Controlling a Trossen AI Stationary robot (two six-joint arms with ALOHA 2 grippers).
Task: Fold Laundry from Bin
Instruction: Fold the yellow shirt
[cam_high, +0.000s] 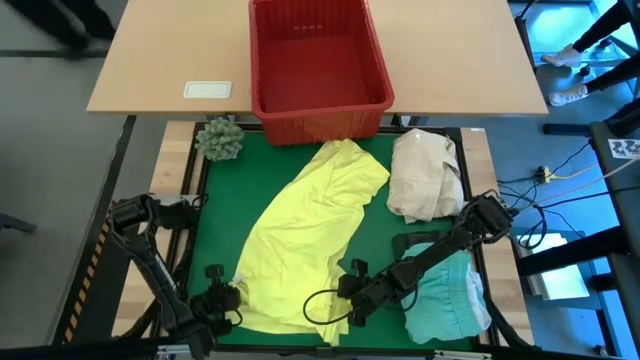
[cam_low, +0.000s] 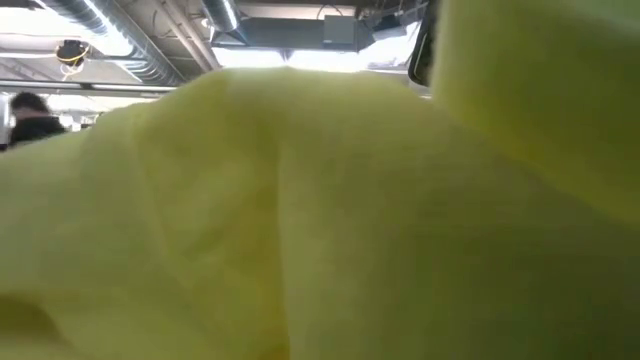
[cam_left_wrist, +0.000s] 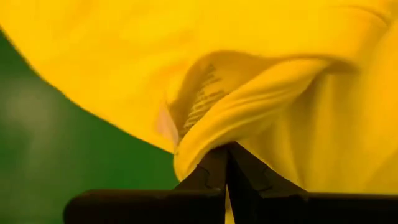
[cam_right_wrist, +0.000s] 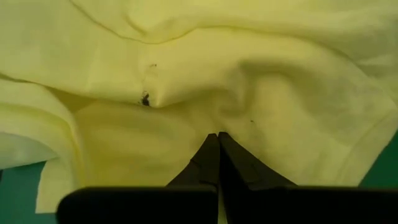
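A cream-white bundle (cam_high: 425, 176) lies by the green mat's (cam_high: 225, 205) right edge, a spiky green ball (cam_high: 219, 139) sits at its far left corner, and a turquoise garment (cam_high: 448, 297) lies under my right arm. The red bin (cam_high: 318, 64) beyond the far edge looks empty. The yellow shirt (cam_high: 305, 235) sprawls across the middle; my left claw (cam_left_wrist: 229, 163) is clenched on its hem near the front edge, and my right claw (cam_right_wrist: 217, 149) pinches its fabric alongside.

Right hand (cam_right_wrist: 217, 138) pinched shut on rumpled yellow garment (cam_right_wrist: 249, 81), green table (cam_right_wrist: 18, 193)
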